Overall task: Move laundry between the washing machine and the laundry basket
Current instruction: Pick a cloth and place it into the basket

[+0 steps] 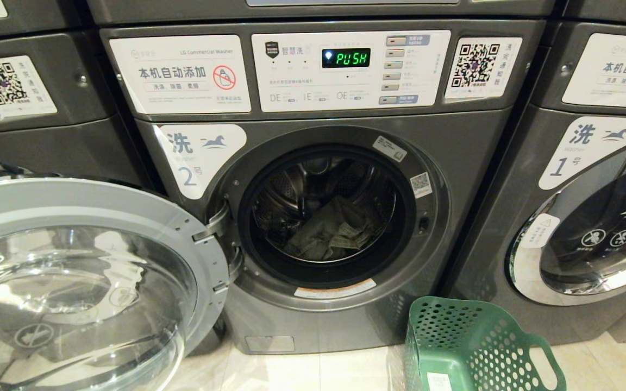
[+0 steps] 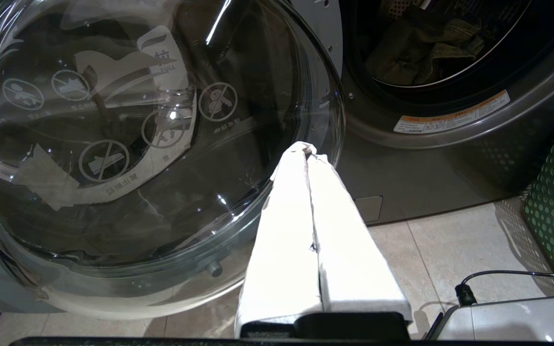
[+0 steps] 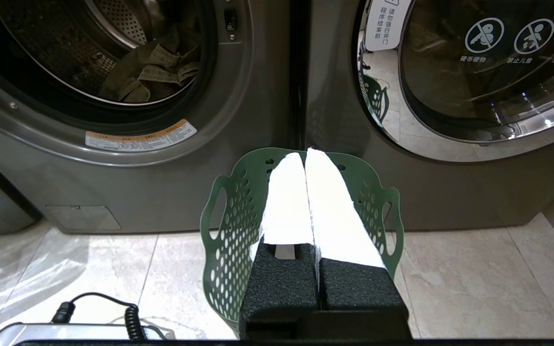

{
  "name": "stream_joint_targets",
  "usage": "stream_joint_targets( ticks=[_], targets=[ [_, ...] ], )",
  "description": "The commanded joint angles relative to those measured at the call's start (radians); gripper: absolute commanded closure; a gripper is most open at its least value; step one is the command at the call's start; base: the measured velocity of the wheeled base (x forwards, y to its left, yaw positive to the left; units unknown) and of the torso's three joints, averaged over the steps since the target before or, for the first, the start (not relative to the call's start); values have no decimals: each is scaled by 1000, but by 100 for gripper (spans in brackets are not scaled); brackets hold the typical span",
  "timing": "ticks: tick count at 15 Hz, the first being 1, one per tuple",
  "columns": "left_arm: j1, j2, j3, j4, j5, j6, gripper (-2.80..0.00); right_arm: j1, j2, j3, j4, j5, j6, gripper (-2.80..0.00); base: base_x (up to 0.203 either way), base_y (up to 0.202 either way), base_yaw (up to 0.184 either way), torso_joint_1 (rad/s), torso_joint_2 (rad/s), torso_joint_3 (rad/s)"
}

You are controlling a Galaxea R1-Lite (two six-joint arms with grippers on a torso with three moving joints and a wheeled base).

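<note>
The round glass washer door [image 1: 74, 282] hangs swung wide at the left, freeing the drum mouth. Olive-green crumpled laundry [image 1: 329, 231] lies on the drum floor. The green perforated plastic basket [image 1: 476, 347] waits on the floor tiles below right. Left gripper [image 2: 308, 150] and right gripper [image 3: 306, 153] are both pressed together, empty.

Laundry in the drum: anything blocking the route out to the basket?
Nothing visible. The door is swung fully open to the left, the laundry lies behind the open porthole, and the green basket stands on the floor, lower right.
</note>
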Motion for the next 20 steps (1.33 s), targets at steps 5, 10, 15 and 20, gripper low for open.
stream_joint_targets(
  ticks=[5,10,15,20],
  targets=[
    [0,2,0,0,-1,1,0,0,1,0,0,0,0,0,0,0,0,0,0,0],
    [0,2,0,0,-1,2,0,0,1,0,0,0,-6,0,-1,-1,46,0,2,-1],
    [0,2,0,0,-1,2,0,0,1,0,0,1,-1,0,1,-9,176,3,2,3],
    [0,1,0,0,-1,2,0,0,0,0,0,0,-5,0,1,-4,70,2,4,2]
  ],
)
